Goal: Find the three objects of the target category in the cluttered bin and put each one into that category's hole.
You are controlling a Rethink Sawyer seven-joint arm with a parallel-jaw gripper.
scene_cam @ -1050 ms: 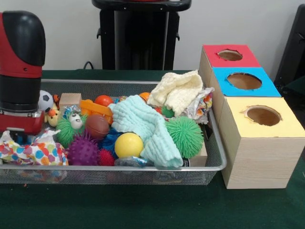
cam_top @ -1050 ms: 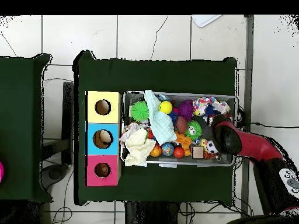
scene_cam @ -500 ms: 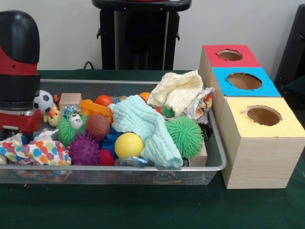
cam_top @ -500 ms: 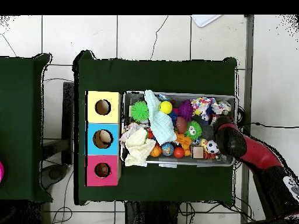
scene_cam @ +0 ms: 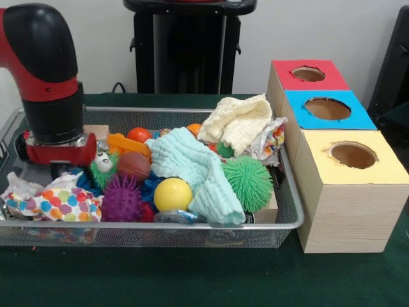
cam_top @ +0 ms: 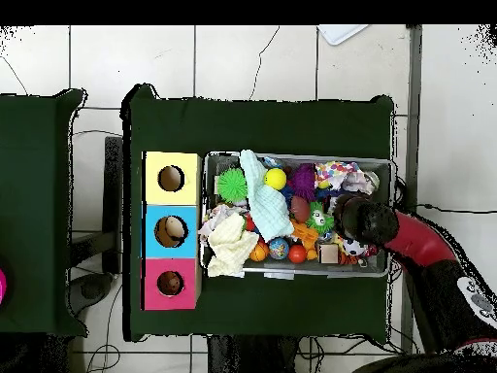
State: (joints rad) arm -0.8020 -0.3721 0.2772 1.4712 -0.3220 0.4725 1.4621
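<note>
Bin (scene_cam: 291,217): hand (scene_cam: 61,171) beside polka-dot cloth (scene_cam: 54,203).

Around my dark green cloth-covered desk (cam_top: 262,126) I see a white tiled floor (cam_top: 243,58) and a plain pale wall (scene_cam: 319,32).

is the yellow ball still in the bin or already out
In the bin: the yellow ball sits beside the mint cloth, inside the wire bin.

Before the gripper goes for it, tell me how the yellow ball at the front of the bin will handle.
The yellow ball looks smooth and round, so it would probably roll or slip if nudged. It sits wedged between the mint cloth and the purple spiky ball, which may steady it. It is probably light for its size.
</note>
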